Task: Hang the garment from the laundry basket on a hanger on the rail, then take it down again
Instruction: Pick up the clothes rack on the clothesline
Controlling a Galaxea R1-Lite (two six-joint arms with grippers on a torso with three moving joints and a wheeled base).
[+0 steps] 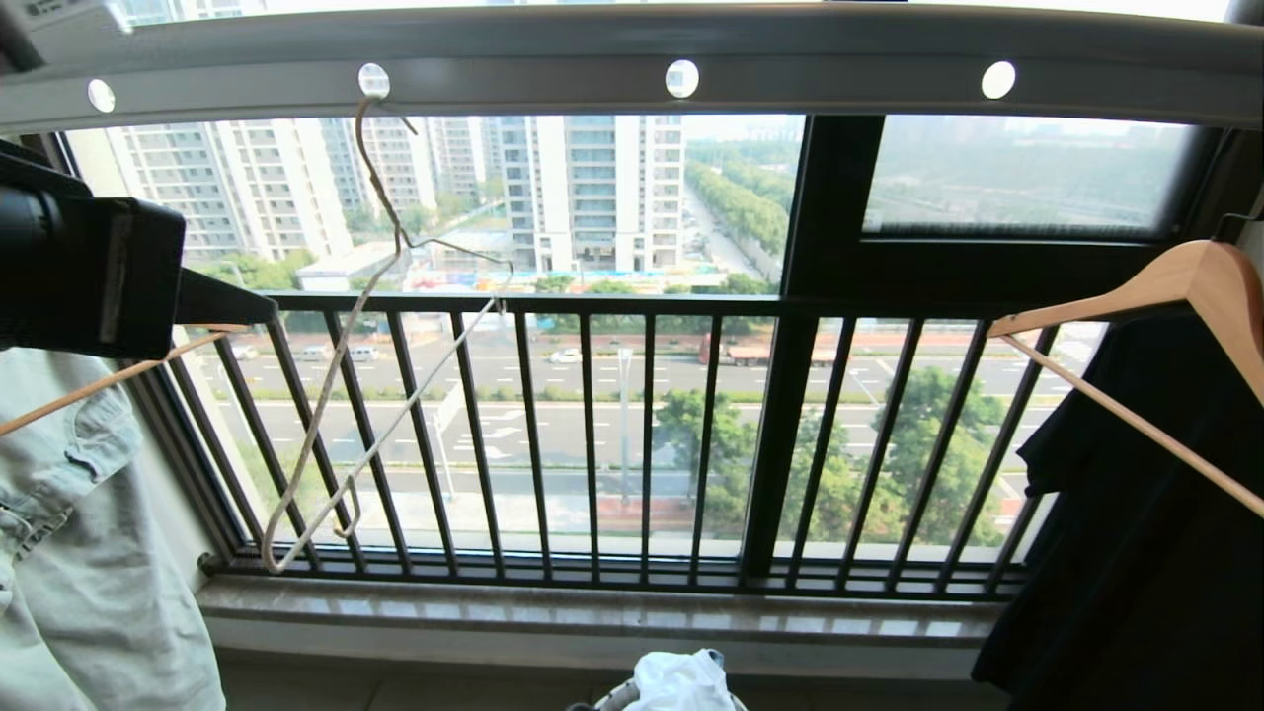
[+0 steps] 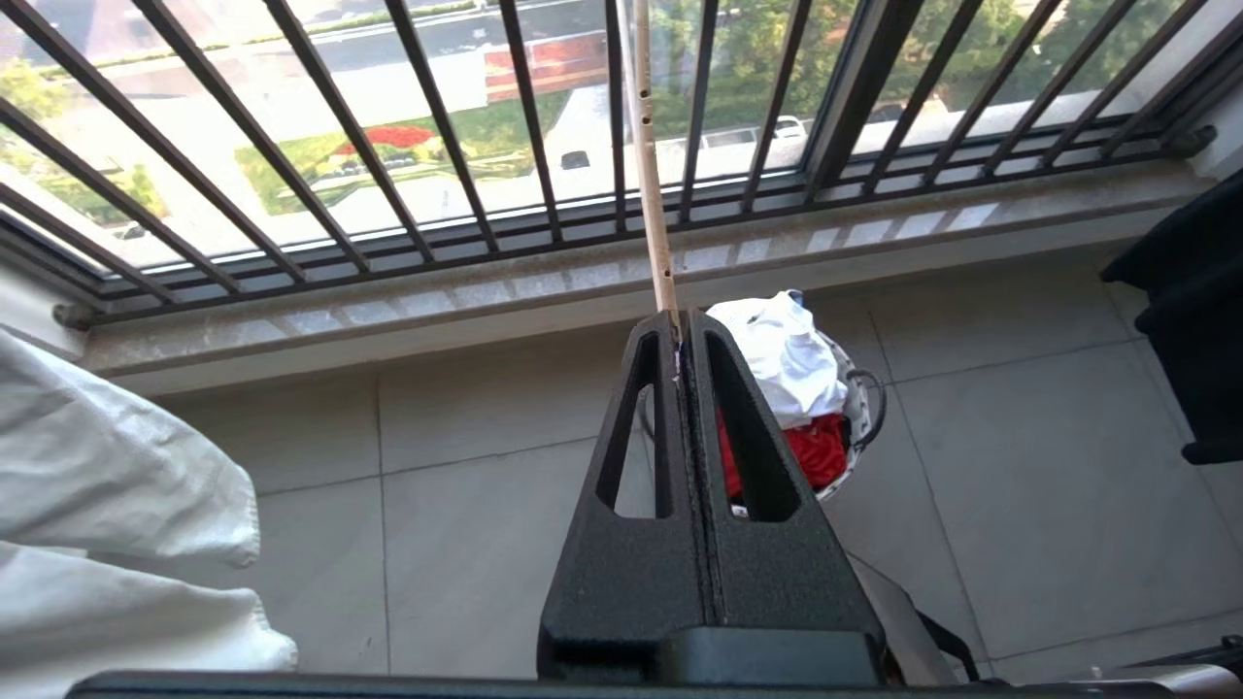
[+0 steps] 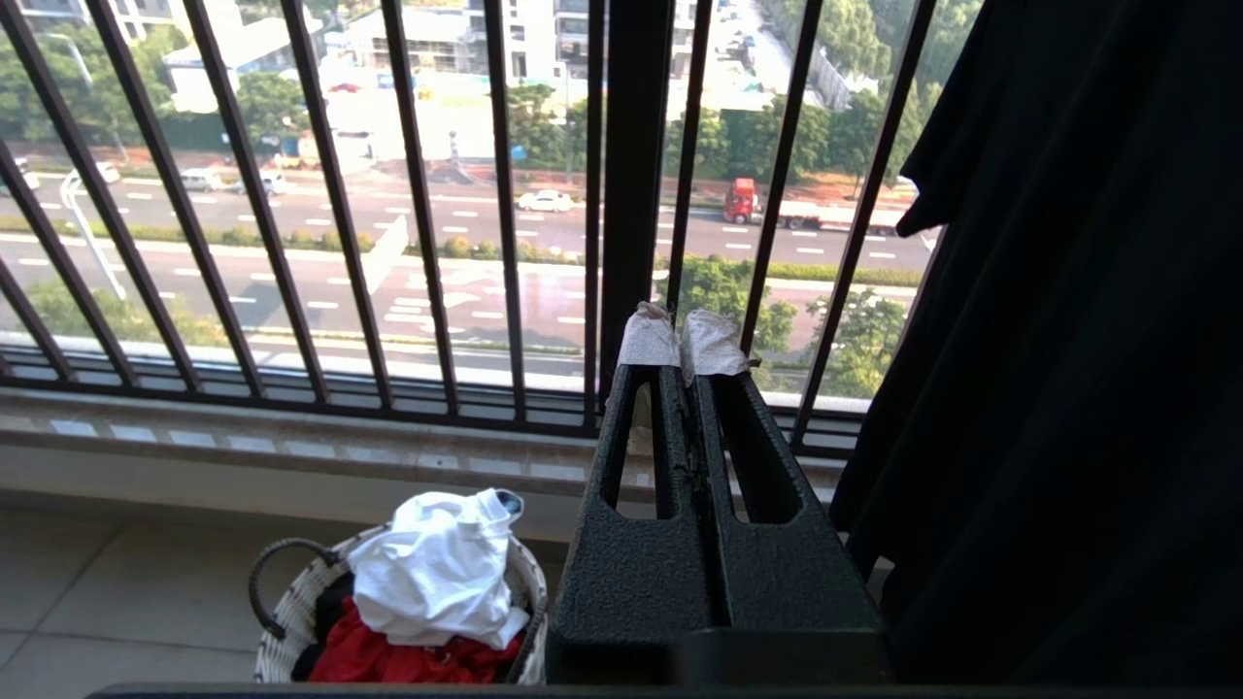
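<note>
Railing [image 1: 592, 444] behind tilted hanger [image 1: 385, 296]

garment [image 3: 437, 568] in laundry basket [image 3: 282, 631], hanger [image 1: 375, 326] on rail [image 1: 632, 59]

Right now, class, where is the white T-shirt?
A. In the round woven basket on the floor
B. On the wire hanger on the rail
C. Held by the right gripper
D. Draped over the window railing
A: the white T-shirt lies bunched on top in the basket, while the wire hanger on the rail hangs bare.
</note>
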